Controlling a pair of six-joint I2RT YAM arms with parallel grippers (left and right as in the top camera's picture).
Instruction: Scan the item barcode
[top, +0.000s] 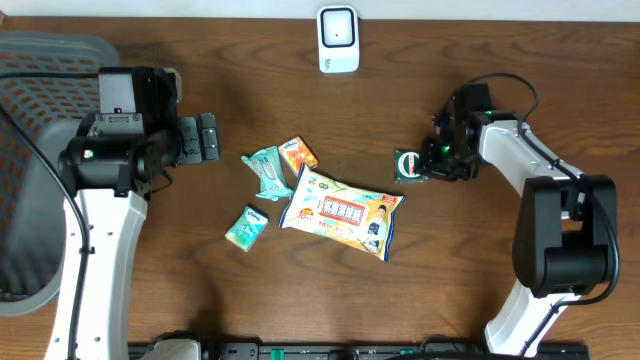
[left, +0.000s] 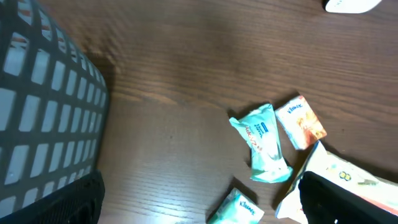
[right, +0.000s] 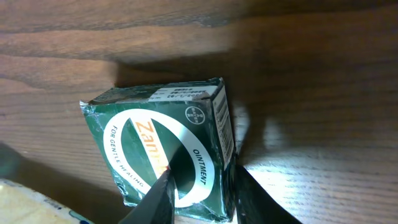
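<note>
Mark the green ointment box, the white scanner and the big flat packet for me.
green ointment box (right: 149, 134), right wrist view, on its printed top face.
white scanner (top: 338, 38), overhead view, middle of its front.
big flat packet (top: 343, 212), overhead view, on its central label.

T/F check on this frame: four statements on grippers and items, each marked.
1. Right gripper is closed on the green ointment box. True.
2. Left gripper grips an item. False: it is open and empty, apart from the items.
3. The scanner sits near the far edge of the table, apart from the box. True.
4. The orange packet lies on the scanner. False: it lies on the table beside a teal packet.
</note>
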